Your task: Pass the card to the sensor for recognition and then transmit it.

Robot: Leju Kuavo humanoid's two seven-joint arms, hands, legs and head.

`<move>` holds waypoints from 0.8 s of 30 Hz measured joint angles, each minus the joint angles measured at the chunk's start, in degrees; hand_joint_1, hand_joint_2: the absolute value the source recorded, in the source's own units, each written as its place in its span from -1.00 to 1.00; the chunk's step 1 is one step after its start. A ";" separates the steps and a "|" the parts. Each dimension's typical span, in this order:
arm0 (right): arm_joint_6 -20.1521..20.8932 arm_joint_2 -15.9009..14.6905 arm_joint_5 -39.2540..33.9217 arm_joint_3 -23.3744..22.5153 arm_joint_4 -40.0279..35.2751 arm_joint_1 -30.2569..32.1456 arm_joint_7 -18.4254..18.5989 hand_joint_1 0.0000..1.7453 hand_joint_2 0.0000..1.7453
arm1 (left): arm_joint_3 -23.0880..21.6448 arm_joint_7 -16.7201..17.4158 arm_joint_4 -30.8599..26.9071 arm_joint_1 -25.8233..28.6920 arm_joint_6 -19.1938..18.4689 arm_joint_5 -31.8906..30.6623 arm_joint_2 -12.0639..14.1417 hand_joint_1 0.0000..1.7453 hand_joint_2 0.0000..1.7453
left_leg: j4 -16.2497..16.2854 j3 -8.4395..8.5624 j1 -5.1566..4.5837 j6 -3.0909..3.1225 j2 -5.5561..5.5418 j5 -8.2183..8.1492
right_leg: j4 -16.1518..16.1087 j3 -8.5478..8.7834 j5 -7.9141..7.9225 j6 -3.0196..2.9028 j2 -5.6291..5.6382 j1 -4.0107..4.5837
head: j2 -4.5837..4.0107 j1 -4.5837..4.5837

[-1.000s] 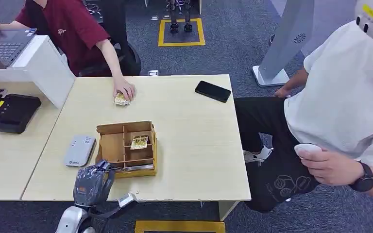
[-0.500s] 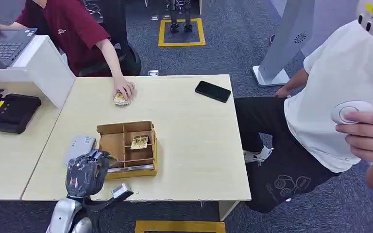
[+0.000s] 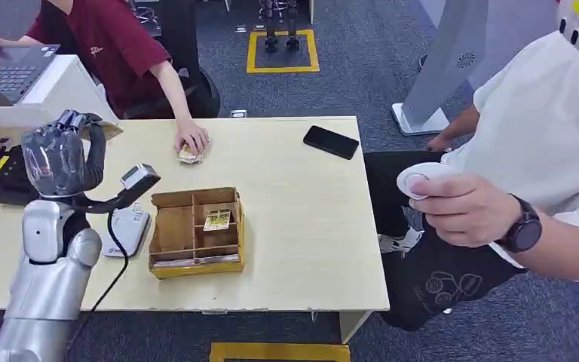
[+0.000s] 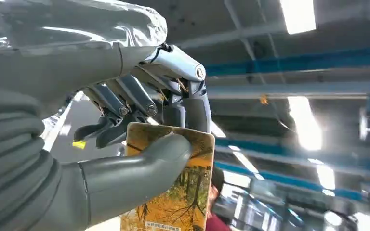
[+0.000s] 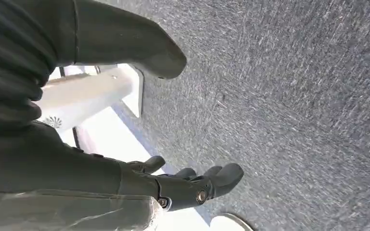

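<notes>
Lifted since a second ago from the table's near edge, the left hand (image 3: pixel 64 154) now pinches the card (image 4: pixel 173 192), an autumn-tree print, between thumb and fingers, high over the grey card reader (image 3: pixel 126 231). Rightward sits the divided cardboard box (image 3: pixel 196 230) holding another card (image 3: pixel 216 220). Beyond lies a black phone (image 3: pixel 331 142). Hanging floorward, the right hand (image 5: pixel 192 185) is loosely open.

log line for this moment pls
left hand: raised, pinching card | right hand: hanging over carpet, holding nothing | sensor: on table, untouched
</notes>
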 joint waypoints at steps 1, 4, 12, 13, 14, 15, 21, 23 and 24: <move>0.00 -0.02 0.00 0.35 0.00 -0.09 -0.15 -1.00 1.00 | 0.11 0.77 2.50 -2.38 0.07 -0.49 0.00 1.00 1.00 | 0.00 0.00 0.00 0.00 0.00 0.00 | 0.00 0.00 0.02 -0.02 0.00 0.00 | 0.00 -0.02; -0.02 -0.02 0.00 1.60 0.00 -0.29 -0.37 -1.00 1.00 | 0.46 2.67 11.13 -8.49 1.61 -2.04 -0.13 1.00 1.00 | 0.02 0.00 0.00 0.02 0.04 0.02 | 0.00 -0.01 0.05 -0.04 0.04 0.00 | 0.00 -0.02; 0.24 -0.18 0.00 3.94 0.00 -0.35 0.28 -1.00 1.00 | 1.12 4.75 26.38 -15.47 3.87 -3.99 -1.66 1.00 1.00 | 0.02 -0.02 0.00 0.02 0.05 0.02 | -0.01 -0.05 0.05 -0.04 0.06 -0.01 | 0.00 -0.02; 0.26 -0.20 0.00 4.15 0.00 -0.34 0.28 -1.00 1.00 | 1.12 5.08 27.86 -15.88 4.07 -4.42 -1.79 1.00 1.00 | 0.02 -0.03 0.00 0.02 0.05 0.02 | -0.01 -0.05 0.05 -0.04 0.06 -0.01 | 0.00 -0.02; 0.24 -0.22 -0.02 4.27 0.00 -0.35 0.28 -1.00 1.00 | 1.12 5.25 28.89 -16.18 4.31 -4.60 -1.97 1.00 1.00 | 0.02 -0.04 0.00 0.02 0.05 0.02 | -0.01 -0.06 0.05 -0.04 0.06 -0.01 | 0.00 -0.02; 0.24 -0.24 -0.07 4.40 0.00 -0.34 0.26 -1.00 1.00 | 1.12 5.45 30.12 -16.50 4.72 -4.79 -2.19 1.00 1.00 | 0.02 -0.04 0.00 0.02 0.06 0.02 | -0.01 -0.06 0.05 -0.04 0.07 -0.01 | 0.00 -0.02; 0.15 -0.26 -0.09 5.18 0.00 -0.33 0.17 -1.00 1.00 | 1.16 5.43 34.11 -16.90 5.51 -4.81 -2.84 1.00 1.00 | 0.02 -0.04 0.00 0.02 0.06 0.02 | -0.01 -0.06 0.05 -0.04 0.07 -0.01 | 0.00 -0.02; 0.15 -0.26 -0.09 5.27 0.00 -0.31 0.17 -1.00 1.00 | 1.16 5.29 34.79 -16.93 5.68 -4.84 -2.95 1.00 1.00 | 0.02 -0.04 0.00 0.02 0.07 0.02 | -0.01 -0.06 0.05 -0.04 0.07 -0.01 | 0.00 -0.02; 0.15 -0.28 -0.09 5.27 0.00 -0.31 0.18 -1.00 1.00 | 1.18 5.16 35.12 -16.92 5.73 -4.84 -3.02 1.00 1.00 | 0.02 -0.04 0.00 0.02 0.07 0.02 | -0.01 -0.06 0.05 -0.04 0.07 -0.01 | 0.00 -0.02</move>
